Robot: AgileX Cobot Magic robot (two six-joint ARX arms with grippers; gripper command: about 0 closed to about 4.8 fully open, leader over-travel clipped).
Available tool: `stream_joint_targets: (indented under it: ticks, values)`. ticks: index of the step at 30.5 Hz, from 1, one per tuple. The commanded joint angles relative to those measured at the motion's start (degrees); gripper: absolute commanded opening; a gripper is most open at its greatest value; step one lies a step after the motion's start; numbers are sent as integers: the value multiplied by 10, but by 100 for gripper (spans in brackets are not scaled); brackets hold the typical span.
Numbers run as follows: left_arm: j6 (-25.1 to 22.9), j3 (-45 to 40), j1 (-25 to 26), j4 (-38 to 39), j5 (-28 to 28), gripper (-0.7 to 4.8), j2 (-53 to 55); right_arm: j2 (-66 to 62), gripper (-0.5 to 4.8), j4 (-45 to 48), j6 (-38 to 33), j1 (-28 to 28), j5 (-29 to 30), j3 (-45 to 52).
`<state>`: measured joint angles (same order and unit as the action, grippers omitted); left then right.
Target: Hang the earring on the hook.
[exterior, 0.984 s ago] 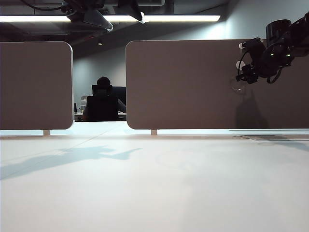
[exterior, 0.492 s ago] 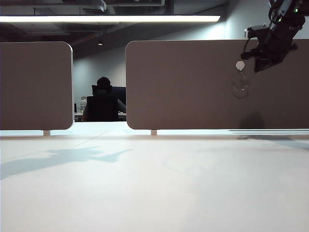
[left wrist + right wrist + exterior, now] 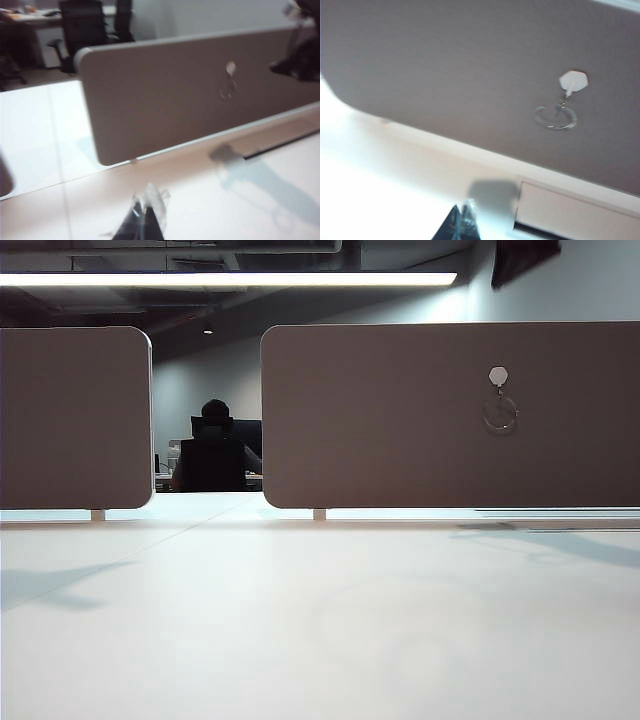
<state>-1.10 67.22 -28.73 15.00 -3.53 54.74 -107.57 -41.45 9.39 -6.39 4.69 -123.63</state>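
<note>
The left pincer (image 3: 145,220) is closed on nothing, its tips low over the white counter (image 3: 320,620), well back from the panel (image 3: 400,440). The right pincer (image 3: 462,220) is likewise closed and empty, also clear of the panel. Beyond them, on the grey panel standing at the counter's far edge, the earring (image 3: 499,414) hangs from the hook (image 3: 498,377), just below its pale hexagonal button.

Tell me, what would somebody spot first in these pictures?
Probably the thin silver wire hoop earring, dangling from the small pale hexagonal hook on the grey panel at the table's far edge. Both grippers, left and right, sit shut and away from it, holding nothing.
</note>
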Motion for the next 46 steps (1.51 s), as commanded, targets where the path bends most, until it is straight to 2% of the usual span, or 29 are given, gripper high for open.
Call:
stream_joint_targets:
  ticks: [1, 5, 10, 15, 20, 26, 33, 36, 40, 46]
  values:
    - [39, -9, 0, 49, -17, -5, -69, 76, -3, 0, -4, -5, 9, 78]
    - [62, -51, 0, 74, -18, -5, -174, 213, -3, 47, -7, -24, 32, 219]
    - [60, -130, 0, 81, -17, -5, -314, 390, -3, 111, -9, -54, 68, 404]
    - [56, -223, 0, 99, -7, -5, -428, 552, -3, 182, -53, -86, 70, 594]
    - [84, -310, 0, 114, 23, -5, -494, 703, -3, 216, -99, -96, 70, 785]
    - [99, -403, 0, 61, 38, -5, -524, 862, -3, 255, -101, -99, 97, 953]
    - [117, -516, 0, -42, 38, -5, -524, 1026, -3, 267, -114, -99, 105, 1093]
    - [117, -546, 0, -56, 38, -5, -524, 1075, -3, 272, -129, -99, 106, 1132]
    - [136, -581, 0, -63, 38, -5, -530, 1067, -3, 261, -143, -100, 108, 1152]
    - [138, -631, 0, -120, 38, -5, -535, 1071, -3, 267, -144, -112, 107, 1186]
